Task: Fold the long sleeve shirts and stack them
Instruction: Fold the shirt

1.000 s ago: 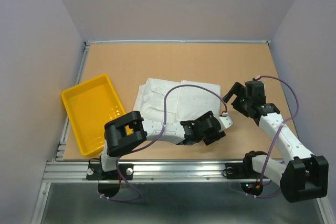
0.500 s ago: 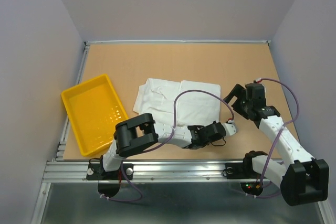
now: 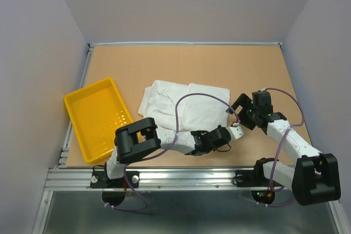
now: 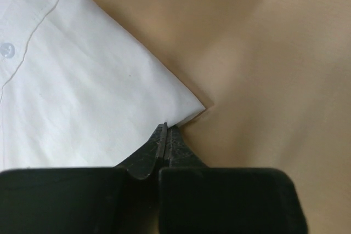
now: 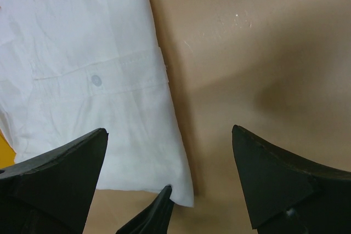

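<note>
Since a second ago the left gripper has gone from spread to clenched. The right arm has also swung in closer to it.

At the left sits the bright yellow rectangular plastic tray, with nothing in it.

Just to the tray's right, touching no part of it, lies the white thin-fabric long sleeve shirt. It is partly folded into a rough rectangle flat on the tan table, with the button strip showing.

The left arm reaches along the near side to the shirt corner farthest from the tray. Its jaws are pressed together with the tips right at the hem of that corner. The wrist view suggests they pinch the fabric edge, though only a sliver sits between them.

Farther from the tray, the right gripper hangs over the same edge. Its jaws stand wide apart and hold nothing.

With one corner apparently caught, the next fold looks ready to begin. The thin pinch could slip once the cloth is lifted.
</note>
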`<state>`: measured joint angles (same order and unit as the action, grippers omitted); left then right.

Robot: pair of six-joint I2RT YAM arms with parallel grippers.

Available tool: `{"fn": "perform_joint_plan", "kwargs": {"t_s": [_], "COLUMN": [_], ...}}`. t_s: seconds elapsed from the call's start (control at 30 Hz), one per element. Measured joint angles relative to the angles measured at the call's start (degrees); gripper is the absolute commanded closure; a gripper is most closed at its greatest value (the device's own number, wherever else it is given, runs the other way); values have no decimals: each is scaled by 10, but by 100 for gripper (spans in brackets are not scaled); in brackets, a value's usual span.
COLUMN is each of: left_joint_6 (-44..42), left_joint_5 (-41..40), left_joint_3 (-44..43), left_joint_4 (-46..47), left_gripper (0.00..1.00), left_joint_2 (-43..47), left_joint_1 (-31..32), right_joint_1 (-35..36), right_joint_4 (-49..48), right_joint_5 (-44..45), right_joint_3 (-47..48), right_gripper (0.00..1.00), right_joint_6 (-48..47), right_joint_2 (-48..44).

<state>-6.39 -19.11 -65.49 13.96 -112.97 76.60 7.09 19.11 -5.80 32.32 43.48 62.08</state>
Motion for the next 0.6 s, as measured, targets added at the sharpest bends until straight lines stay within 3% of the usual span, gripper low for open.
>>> {"fn": "perform_joint_plan", "kwargs": {"t_s": [0.27,0.6], "left_joint_6": [33,68], "left_joint_5": [15,38], "left_joint_3": [24,30], "left_joint_4": [25,43], "left_gripper": [100,100], "left_joint_2": [41,49], "left_joint_1": [-17,-18], "right_joint_1": [0,-4], "right_joint_4": [-78,-252], "right_joint_5": [-72,-156], "right_joint_3": [-34,-51], "right_gripper": [2,9], "right_joint_6": [35,74], "right_joint_2": [69,150]}}
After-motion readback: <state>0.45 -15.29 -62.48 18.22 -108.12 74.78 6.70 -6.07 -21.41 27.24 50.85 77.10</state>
